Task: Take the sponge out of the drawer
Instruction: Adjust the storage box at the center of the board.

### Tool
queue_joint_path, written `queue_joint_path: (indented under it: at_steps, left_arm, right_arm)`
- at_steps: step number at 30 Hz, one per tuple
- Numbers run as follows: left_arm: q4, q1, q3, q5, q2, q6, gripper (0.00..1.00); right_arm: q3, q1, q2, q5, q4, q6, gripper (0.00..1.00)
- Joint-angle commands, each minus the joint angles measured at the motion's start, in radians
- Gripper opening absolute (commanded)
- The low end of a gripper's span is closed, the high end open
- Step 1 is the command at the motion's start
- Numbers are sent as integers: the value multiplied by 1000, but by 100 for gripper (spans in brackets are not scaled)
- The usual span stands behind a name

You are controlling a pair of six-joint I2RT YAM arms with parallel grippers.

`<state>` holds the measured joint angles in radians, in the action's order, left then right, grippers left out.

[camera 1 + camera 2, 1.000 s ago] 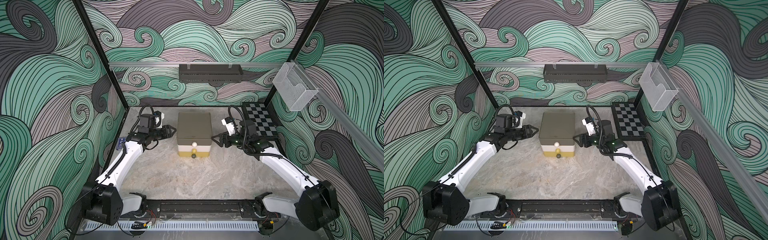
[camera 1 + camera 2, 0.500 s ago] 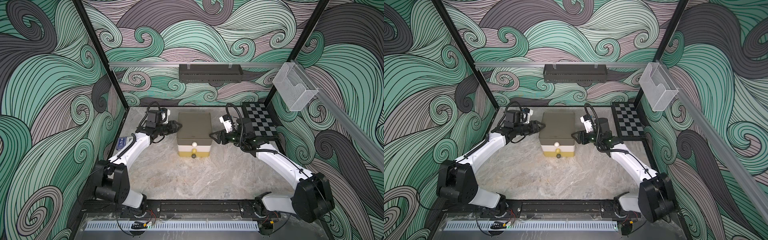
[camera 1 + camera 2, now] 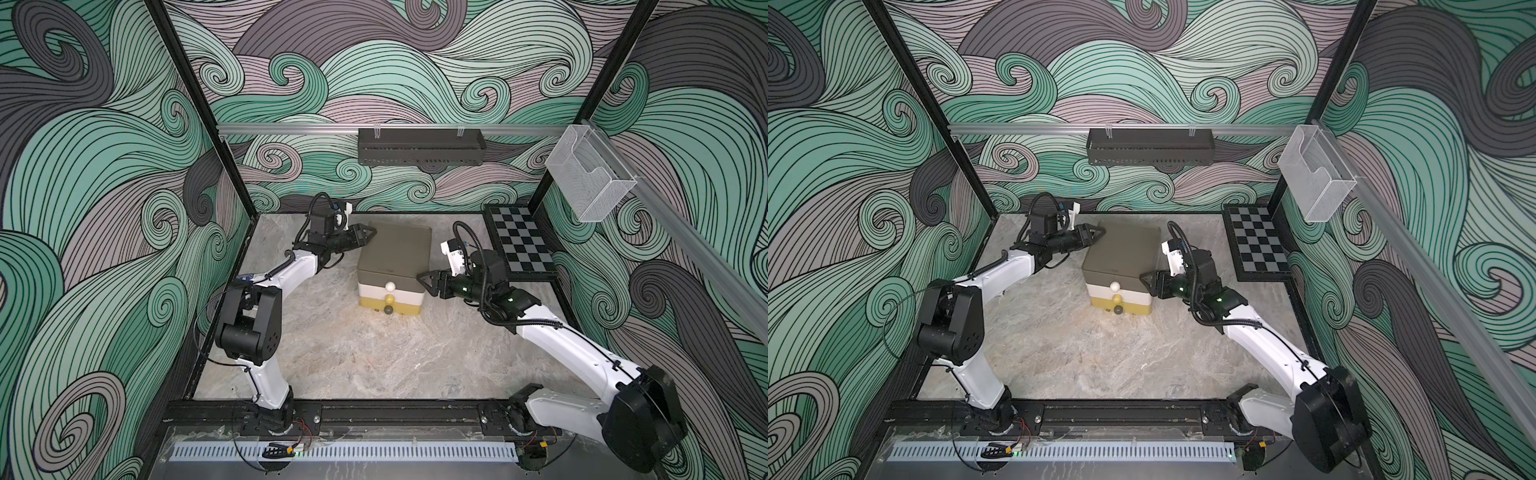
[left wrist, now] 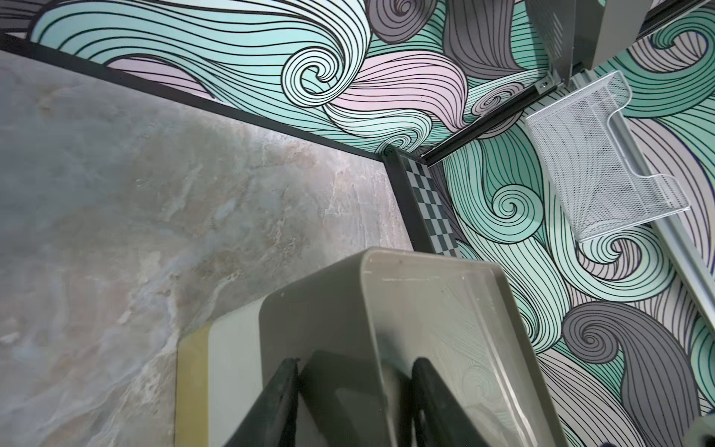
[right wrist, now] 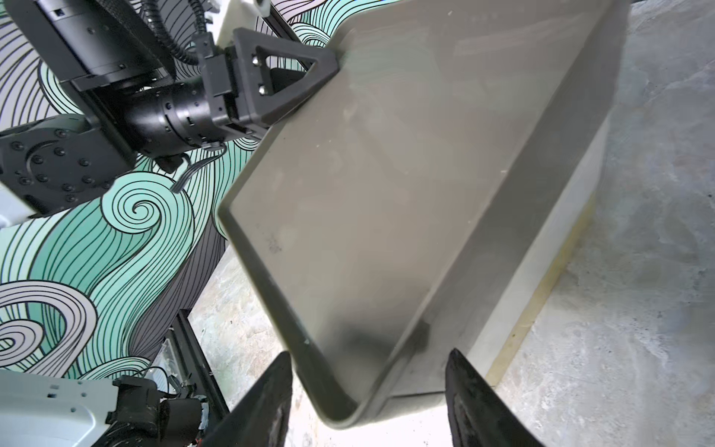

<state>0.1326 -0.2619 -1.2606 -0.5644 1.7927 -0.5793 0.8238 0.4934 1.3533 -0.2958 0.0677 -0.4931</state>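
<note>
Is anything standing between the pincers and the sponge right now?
Yes: no sponge shows. The olive-topped plastic drawer box has all its drawers shut, walling it off from the left pincer and right pincer at its top corners.

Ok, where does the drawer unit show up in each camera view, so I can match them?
In both top views: drawer unit stands mid-table, toward the back, between the arms.
Left wrist: close up, its corner between the left claw's tips.
Right wrist: its grey top fills most of the frame, a corner between the right claw's tips.
Shared landmark: the left claw at the unit's back corner, in all four.
</note>
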Motion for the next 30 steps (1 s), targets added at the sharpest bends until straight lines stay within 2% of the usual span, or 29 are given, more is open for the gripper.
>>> queue_joint_path:
  at_steps: [1,7,14,17,22,24,28,30]
  left_arm:
    - [-142,-43,9,-14,108,-5,46]
    - [-176,-45,-61,1,124,14,46]
    - [-377,-24,-138,112,-16,151,46]
    - [-448,1,-147,180,-73,184,47]
    - [-470,20,-79,301,-207,195,48]
    - [-479,18,-52,312,-260,200,48]
    - [-606,17,-24,371,-362,196,47]
    - [-598,14,55,374,-474,192,47]
  right_arm:
    - [20,33,16,38,-43,-78,63]
    - [79,67,16,127,21,-43,64]
    - [187,68,-103,252,268,122,66]
    - [206,67,-130,274,309,184,69]
    - [321,65,-14,220,363,285,68]
    - [375,65,44,213,370,297,69]
    - [456,65,157,237,356,343,68]
    - [493,63,218,239,357,365,66]
